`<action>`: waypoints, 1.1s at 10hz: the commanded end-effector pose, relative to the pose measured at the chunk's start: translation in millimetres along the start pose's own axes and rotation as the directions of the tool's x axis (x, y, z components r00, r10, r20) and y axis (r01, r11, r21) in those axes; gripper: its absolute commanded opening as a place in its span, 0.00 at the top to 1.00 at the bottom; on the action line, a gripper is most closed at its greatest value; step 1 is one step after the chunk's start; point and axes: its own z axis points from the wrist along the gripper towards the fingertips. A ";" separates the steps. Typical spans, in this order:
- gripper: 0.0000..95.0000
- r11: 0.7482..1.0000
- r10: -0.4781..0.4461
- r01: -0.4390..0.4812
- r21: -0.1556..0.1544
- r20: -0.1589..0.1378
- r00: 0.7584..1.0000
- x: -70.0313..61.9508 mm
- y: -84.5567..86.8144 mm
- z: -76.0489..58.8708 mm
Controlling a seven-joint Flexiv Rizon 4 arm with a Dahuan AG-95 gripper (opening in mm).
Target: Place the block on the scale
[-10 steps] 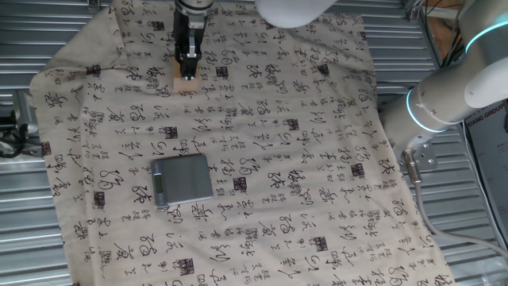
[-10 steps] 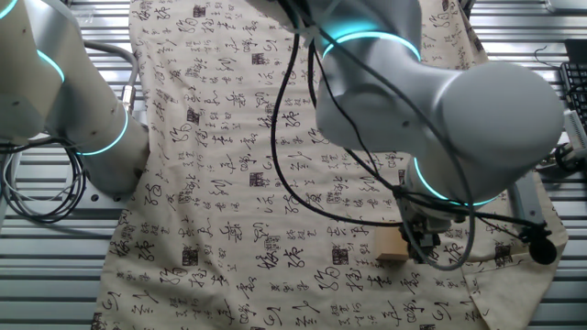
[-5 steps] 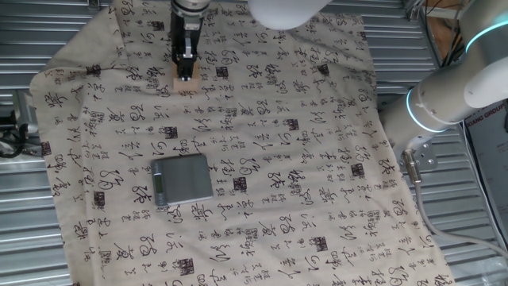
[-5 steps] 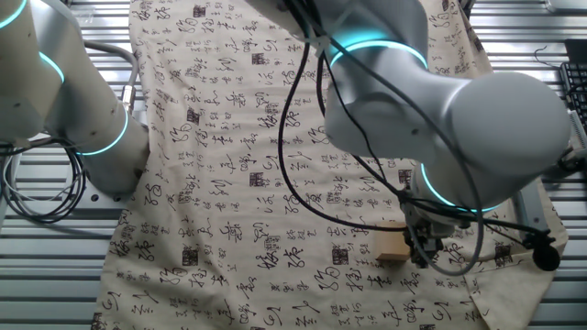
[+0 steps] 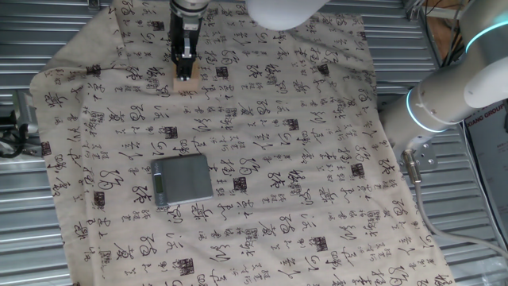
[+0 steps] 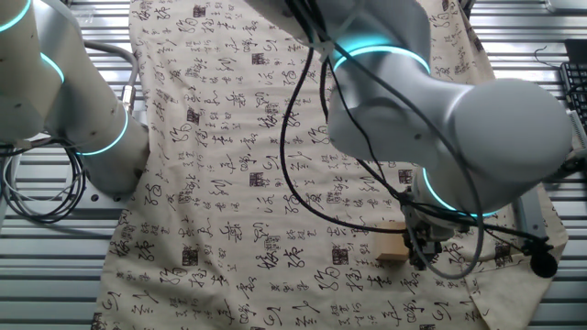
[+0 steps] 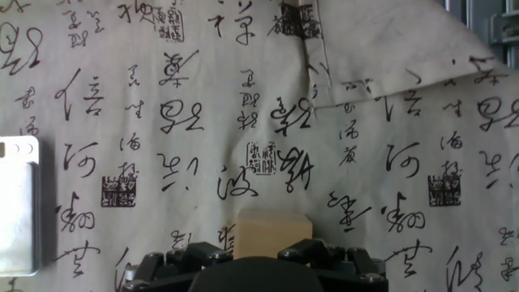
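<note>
The block (image 5: 186,83), a small tan wooden cube, rests on the printed cloth at the far side of the table. My gripper (image 5: 185,73) stands straight over it with a finger on each side. In the hand view the block (image 7: 272,225) sits between the dark fingers of the gripper (image 7: 272,247), which press against its two sides. In the other fixed view the block (image 6: 391,246) shows beside the gripper (image 6: 415,249). The scale (image 5: 182,179), a flat grey square plate, lies nearer the front, well apart from the block. Its edge shows at the left of the hand view (image 7: 18,203).
A cloth with black calligraphy (image 5: 302,159) covers the table, over a slatted metal top (image 5: 24,230). The cloth has a fold (image 7: 389,81) beyond the block. The arm's white links (image 6: 440,119) loom over the table's right side, with cables hanging.
The gripper shifted slightly left over the block a second ago and is still moving slowly. The block and the scale have not moved.
</note>
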 end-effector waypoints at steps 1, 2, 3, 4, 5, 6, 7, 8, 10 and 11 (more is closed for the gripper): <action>0.20 1.000 0.000 0.000 0.000 0.000 1.000 0.8 -0.6 1.4; 0.20 1.000 0.001 -0.001 0.001 0.001 1.000 1.2 -1.1 2.8; 0.20 1.000 0.003 -0.003 0.000 0.002 1.000 2.0 -1.4 4.2; 0.20 1.000 0.004 -0.004 -0.001 0.004 1.000 4.8 -1.7 6.5; 0.20 1.000 0.003 -0.003 -0.003 0.002 1.000 7.3 -2.0 8.7; 0.20 1.000 0.002 -0.002 -0.003 0.001 1.000 8.5 -2.3 10.4; 0.20 1.000 0.003 -0.003 -0.003 -0.003 1.000 9.0 -2.2 10.6; 0.20 1.000 0.005 -0.005 -0.002 -0.003 1.000 10.3 -2.1 11.1; 0.20 1.000 0.004 -0.004 -0.002 -0.001 1.000 11.5 -2.4 12.8; 0.20 1.000 0.003 -0.003 -0.003 -0.002 1.000 11.8 -2.6 13.9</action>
